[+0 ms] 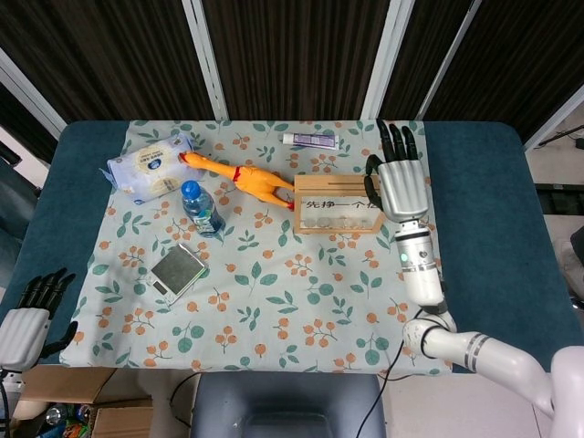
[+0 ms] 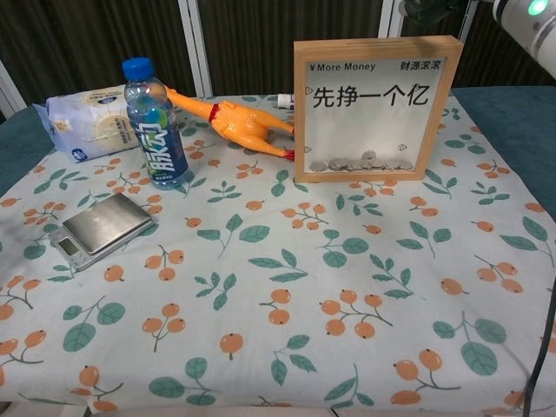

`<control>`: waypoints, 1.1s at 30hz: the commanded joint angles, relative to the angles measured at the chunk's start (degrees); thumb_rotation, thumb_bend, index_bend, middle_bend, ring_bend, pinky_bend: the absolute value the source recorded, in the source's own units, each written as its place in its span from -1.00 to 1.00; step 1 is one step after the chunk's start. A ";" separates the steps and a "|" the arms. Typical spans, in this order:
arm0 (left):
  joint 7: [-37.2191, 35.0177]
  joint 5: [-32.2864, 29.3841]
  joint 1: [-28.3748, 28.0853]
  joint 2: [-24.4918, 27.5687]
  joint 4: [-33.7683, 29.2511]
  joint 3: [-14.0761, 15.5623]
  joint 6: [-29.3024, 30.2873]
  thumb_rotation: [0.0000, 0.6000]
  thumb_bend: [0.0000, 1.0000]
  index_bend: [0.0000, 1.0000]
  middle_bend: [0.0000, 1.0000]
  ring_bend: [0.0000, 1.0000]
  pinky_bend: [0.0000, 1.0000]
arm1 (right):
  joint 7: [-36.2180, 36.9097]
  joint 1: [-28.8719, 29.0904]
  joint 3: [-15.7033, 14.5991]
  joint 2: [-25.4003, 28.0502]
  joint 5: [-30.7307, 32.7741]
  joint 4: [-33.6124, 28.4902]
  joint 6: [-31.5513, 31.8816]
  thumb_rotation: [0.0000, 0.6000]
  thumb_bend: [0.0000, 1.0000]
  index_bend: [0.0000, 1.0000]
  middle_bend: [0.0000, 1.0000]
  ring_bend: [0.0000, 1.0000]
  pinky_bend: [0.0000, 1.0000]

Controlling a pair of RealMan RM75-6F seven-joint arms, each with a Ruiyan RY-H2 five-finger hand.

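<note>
From my chest camera I see the wooden-framed glass coin box (image 2: 375,109) upright on the floral-cloth desk (image 2: 287,287). An orange rubber chicken (image 2: 228,120) lies just left, near a blue-capped water bottle (image 2: 155,124) and a silver pocket scale (image 2: 97,228).

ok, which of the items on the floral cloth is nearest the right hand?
The wooden-framed glass coin box: the right hand hangs over its right end with fingers spread, while the white tube lies further left.
</note>
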 commanded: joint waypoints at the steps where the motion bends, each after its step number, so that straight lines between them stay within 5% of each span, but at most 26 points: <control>1: -0.08 -0.06 0.01 0.02 0.05 -0.03 0.01 1.00 -0.17 -1.00 -1.00 -1.00 -1.00 | -0.72 0.89 -0.05 -0.72 1.86 0.88 -1.30 1.00 0.22 0.51 -0.79 -1.00 -1.00; 21: -0.63 -0.47 0.11 -0.01 0.83 0.00 -0.25 1.00 -0.17 -1.00 -1.00 -1.00 -1.00 | -1.41 3.15 -2.60 -1.66 5.76 1.68 -1.89 1.00 0.22 0.42 -0.79 -1.00 -1.00; 28: -0.98 -0.39 0.15 -0.12 1.11 0.01 -0.14 1.00 -0.17 -1.00 -1.00 -1.00 -1.00 | -1.11 2.47 -3.22 -0.06 6.41 -0.49 -1.26 1.00 0.22 -0.94 -0.85 -1.00 -1.00; 33: -0.91 -0.34 0.16 -0.07 0.96 -0.02 -0.02 1.00 -0.17 -1.00 -1.00 -1.00 -1.00 | 1.92 -1.64 -5.21 3.67 1.97 -6.20 4.28 1.00 0.22 -1.00 -0.92 -1.00 -1.00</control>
